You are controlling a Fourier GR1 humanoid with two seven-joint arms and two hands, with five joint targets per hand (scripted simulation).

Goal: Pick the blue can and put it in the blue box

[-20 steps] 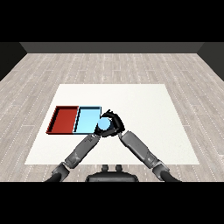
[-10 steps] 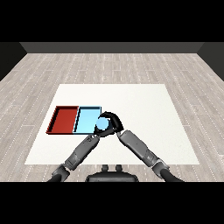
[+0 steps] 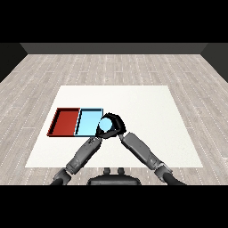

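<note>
- Blue can (image 3: 105, 126): held in the right hand (image 3: 115, 126) at the right edge of the light blue tray (image 3: 89, 123), partly over its near right corner. Whether the can touches the tray or the worktop cannot be told.
- Markings: no brand, label or writing can be read on the can, on either tray or on the worktop.
- Right hand: black fingers curled round the can, wrapping it from the right and from above; the pale blue face of the can shows between them. The grey right forearm (image 3: 142, 150) runs in from the lower right.
- Left hand (image 3: 101, 134): mostly hidden under the can and the right hand, just at the near right corner of the light blue tray. The state of this hand cannot be told. The grey left forearm (image 3: 82, 154) runs in from the lower left, so the two forearms meet in a V at the can.
- Trays: the red tray (image 3: 65, 121) lies touching the left side of the light blue tray; both sit on the left half of the worktop.
- Surface: white worktop (image 3: 156, 116), plain and flat.
- Room: floor of pale grey wood planks (image 3: 116, 69) around the worktop, and a dark wall (image 3: 116, 48) at the far end.
</note>
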